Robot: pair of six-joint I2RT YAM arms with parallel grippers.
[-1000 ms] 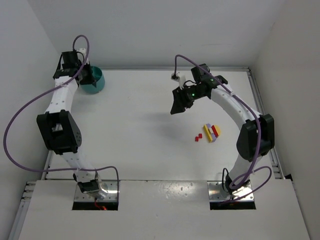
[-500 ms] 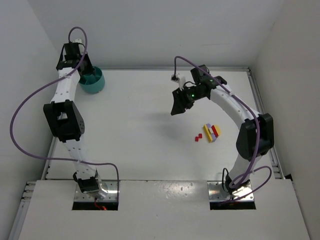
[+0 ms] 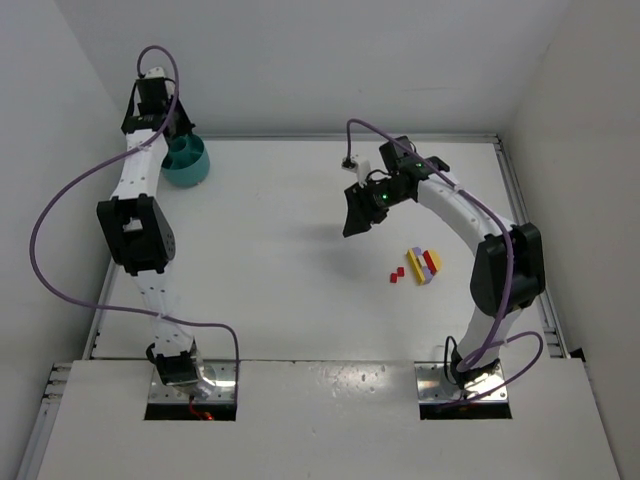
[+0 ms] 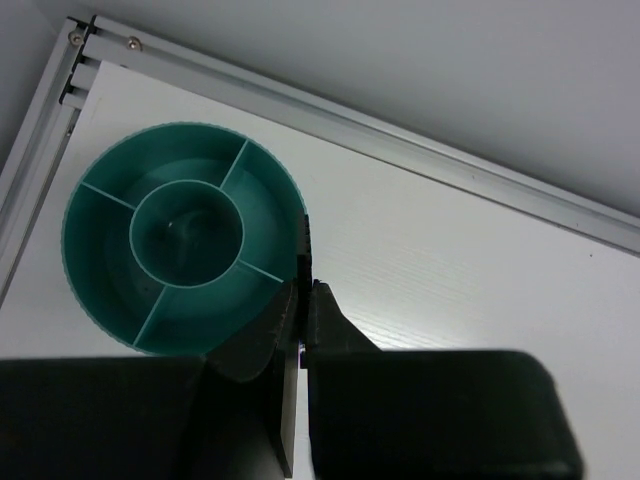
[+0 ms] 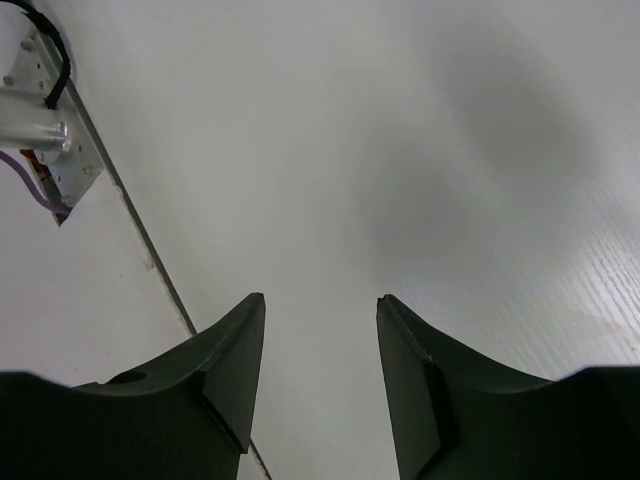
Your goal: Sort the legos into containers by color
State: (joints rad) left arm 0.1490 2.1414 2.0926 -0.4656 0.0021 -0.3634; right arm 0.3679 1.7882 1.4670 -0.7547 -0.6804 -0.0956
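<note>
At the far-left corner of the white tabletop (image 3: 280,250), a round teal plastic bowl (image 4: 85,280) with curved dividers; at its rim, the left gripper (image 4: 303,290), fingers pressed together. Mid-tabletop, the right gripper (image 5: 320,302) aloft, fingers partly open. Toward the right edge, tiny red, yellow and purple plastic legos (image 3: 420,265), loosely clustered, well apart from the bowl.

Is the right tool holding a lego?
No, the right tool is open, and only bare white table shows in the gap.

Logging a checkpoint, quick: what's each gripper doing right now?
Left gripper: closed, holding nothing visible.
Right gripper: open, empty.
</note>
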